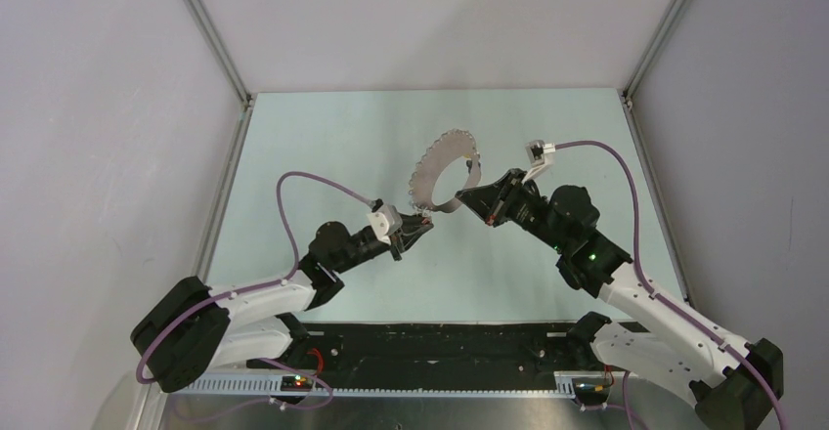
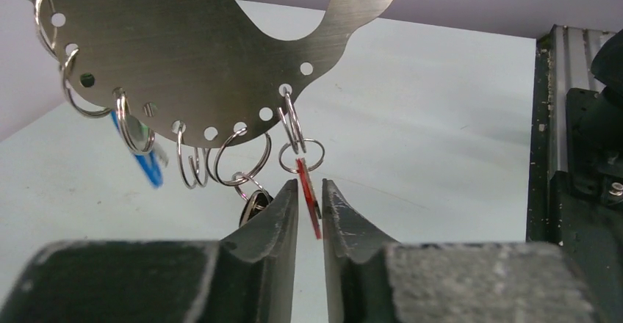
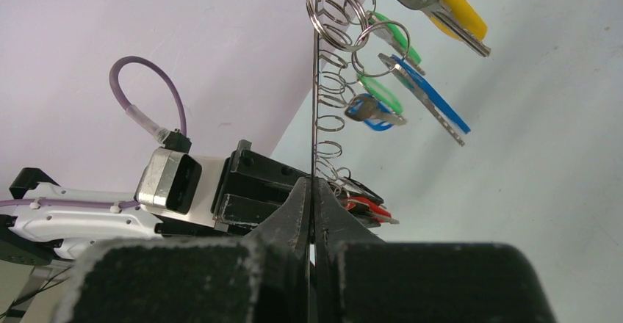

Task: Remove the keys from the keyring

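The keyring (image 1: 430,181) is a flat grey metal band with holes along its edge, held upright above the table. My right gripper (image 1: 471,198) is shut on its edge, which shows as a thin line (image 3: 317,81) between the jaws (image 3: 312,183). Small keys hang from split rings: yellow (image 3: 448,4), green (image 3: 389,37) and blue (image 3: 433,103). My left gripper (image 1: 422,225) is under the band (image 2: 191,37). Its jaws (image 2: 310,185) stand narrowly apart with a red key (image 2: 308,191) hanging between them. The red key also shows in the right wrist view (image 3: 367,207).
A blue key (image 2: 147,163) and a silver key (image 2: 253,207) hang just left of my left fingers. Several bare split rings (image 2: 195,165) line the band's edge. Grey walls close the pale green table (image 1: 323,156) on three sides.
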You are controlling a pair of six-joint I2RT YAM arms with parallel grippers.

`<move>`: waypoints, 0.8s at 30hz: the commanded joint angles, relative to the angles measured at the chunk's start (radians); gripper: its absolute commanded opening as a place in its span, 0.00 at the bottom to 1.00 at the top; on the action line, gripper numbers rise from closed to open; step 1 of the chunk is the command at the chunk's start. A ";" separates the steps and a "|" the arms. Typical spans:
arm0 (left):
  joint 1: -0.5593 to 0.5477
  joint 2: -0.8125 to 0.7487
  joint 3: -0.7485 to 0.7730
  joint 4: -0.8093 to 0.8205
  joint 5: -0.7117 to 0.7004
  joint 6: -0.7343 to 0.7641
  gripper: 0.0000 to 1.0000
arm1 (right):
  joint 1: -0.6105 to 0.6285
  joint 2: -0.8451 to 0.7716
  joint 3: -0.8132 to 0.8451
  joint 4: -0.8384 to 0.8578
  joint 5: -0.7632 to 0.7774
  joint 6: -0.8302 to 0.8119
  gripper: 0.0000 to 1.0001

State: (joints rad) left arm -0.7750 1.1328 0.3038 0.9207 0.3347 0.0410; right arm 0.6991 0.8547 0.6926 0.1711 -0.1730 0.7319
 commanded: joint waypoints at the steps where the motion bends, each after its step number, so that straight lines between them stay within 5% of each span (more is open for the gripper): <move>1: -0.004 0.003 0.043 0.021 -0.013 0.005 0.17 | 0.007 -0.011 0.059 0.106 0.004 0.000 0.00; 5: -0.003 0.003 0.045 0.016 -0.011 0.008 0.01 | 0.006 -0.021 0.059 0.092 0.018 -0.005 0.00; 15: -0.004 0.033 0.117 -0.092 0.021 -0.057 0.00 | 0.003 -0.045 0.057 -0.083 0.280 -0.062 0.01; 17: -0.004 0.028 0.154 -0.164 0.021 -0.092 0.00 | 0.001 -0.045 0.055 -0.111 0.308 -0.083 0.24; 18: -0.004 0.020 0.173 -0.249 0.007 -0.121 0.00 | -0.003 -0.047 0.055 -0.134 0.318 -0.101 0.44; 20: -0.004 0.006 0.249 -0.430 -0.016 -0.174 0.00 | -0.008 -0.056 0.051 -0.182 0.336 -0.131 0.62; 24: -0.005 -0.010 0.432 -0.844 -0.039 -0.221 0.00 | -0.032 -0.120 0.002 -0.239 0.355 -0.214 0.67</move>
State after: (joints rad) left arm -0.7750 1.1625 0.5671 0.4572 0.3206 -0.1001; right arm 0.6895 0.8028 0.6968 -0.0135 0.1184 0.6220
